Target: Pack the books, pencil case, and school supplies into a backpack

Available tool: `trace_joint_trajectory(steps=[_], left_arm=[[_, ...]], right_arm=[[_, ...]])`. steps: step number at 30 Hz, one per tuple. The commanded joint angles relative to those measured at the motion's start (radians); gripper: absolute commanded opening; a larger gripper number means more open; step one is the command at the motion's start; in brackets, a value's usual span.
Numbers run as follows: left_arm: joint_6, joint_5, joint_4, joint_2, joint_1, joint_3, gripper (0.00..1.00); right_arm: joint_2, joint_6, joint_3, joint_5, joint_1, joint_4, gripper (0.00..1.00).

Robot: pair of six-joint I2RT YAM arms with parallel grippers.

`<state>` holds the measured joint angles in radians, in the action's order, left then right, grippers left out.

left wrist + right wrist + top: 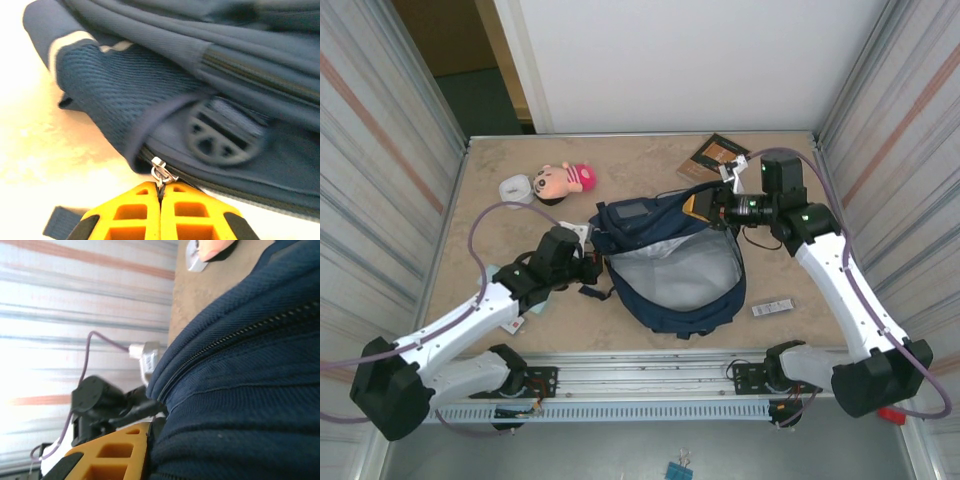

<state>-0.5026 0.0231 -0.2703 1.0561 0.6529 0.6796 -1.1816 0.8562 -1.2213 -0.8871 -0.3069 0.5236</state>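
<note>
The navy backpack (670, 270) lies open at the table's middle, its grey lining showing. My left gripper (588, 266) is at its left edge, its yellow fingers (130, 215) shut on the metal zipper pull (161, 170). My right gripper (705, 207) is at the upper right rim. One yellow finger (117, 452) presses against the blue fabric (250, 390), which hides the other finger. A dark-brown book (716, 155) lies behind the backpack. A slim white-and-black bar (773, 307) lies to its right, and a teal pad (535, 306) sits partly under the left arm. The pencil case is out of view.
A pink plush doll (566, 179) and a white rounded box (515, 187) lie at the back left. Corrugated walls close in both sides. A metal rail (640, 385) runs along the near edge between the arm bases.
</note>
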Motion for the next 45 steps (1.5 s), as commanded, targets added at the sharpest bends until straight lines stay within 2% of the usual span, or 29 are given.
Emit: trace_joint_trajectory(steps=[1,4,7,12,15,17,23,27,32,35,41,42,45], left_arm=[[0.058,-0.054,0.096,0.065,-0.056,-0.012,0.01],[0.053,-0.071,0.132,0.124,-0.081,0.005,0.04],[0.044,-0.071,0.132,0.136,-0.085,0.033,0.15],[-0.034,-0.05,0.036,0.038,-0.085,0.092,0.44],[-0.081,-0.095,-0.077,-0.038,-0.084,0.15,0.58],[-0.097,-0.128,-0.128,-0.082,-0.085,0.175,0.64],[-0.131,-0.231,-0.235,-0.142,-0.099,0.236,0.66],[-0.12,-0.248,-0.242,-0.142,-0.117,0.248,0.67],[-0.12,-0.227,-0.244,-0.129,-0.122,0.261,0.67],[-0.138,-0.203,-0.245,-0.119,-0.122,0.261,0.66],[-0.174,-0.146,-0.225,-0.084,-0.122,0.231,0.65],[-0.177,-0.132,-0.224,-0.078,-0.122,0.229,0.65],[-0.199,-0.094,-0.216,-0.056,-0.122,0.218,0.64]], right_arm=[[0.002,-0.092,-0.108,-0.19,0.002,-0.007,0.01],[-0.001,-0.079,-0.126,-0.188,-0.002,-0.023,0.03],[0.001,-0.049,-0.094,-0.155,-0.018,-0.068,0.03],[0.008,-0.03,-0.037,-0.088,-0.072,-0.166,0.03],[0.001,-0.08,-0.04,-0.064,-0.109,-0.176,0.04],[-0.012,-0.105,-0.044,-0.051,-0.131,-0.181,0.04],[-0.091,-0.131,-0.055,-0.019,-0.203,-0.263,0.04],[-0.149,-0.111,-0.052,0.071,-0.248,-0.334,0.04],[-0.188,-0.032,0.005,0.145,-0.297,-0.445,0.04],[-0.182,0.026,0.08,0.206,-0.31,-0.492,0.08],[-0.21,0.116,0.228,0.288,-0.326,-0.481,0.13],[-0.208,0.127,0.246,0.296,-0.328,-0.475,0.14],[-0.185,0.135,0.266,0.328,-0.331,-0.375,0.38]])
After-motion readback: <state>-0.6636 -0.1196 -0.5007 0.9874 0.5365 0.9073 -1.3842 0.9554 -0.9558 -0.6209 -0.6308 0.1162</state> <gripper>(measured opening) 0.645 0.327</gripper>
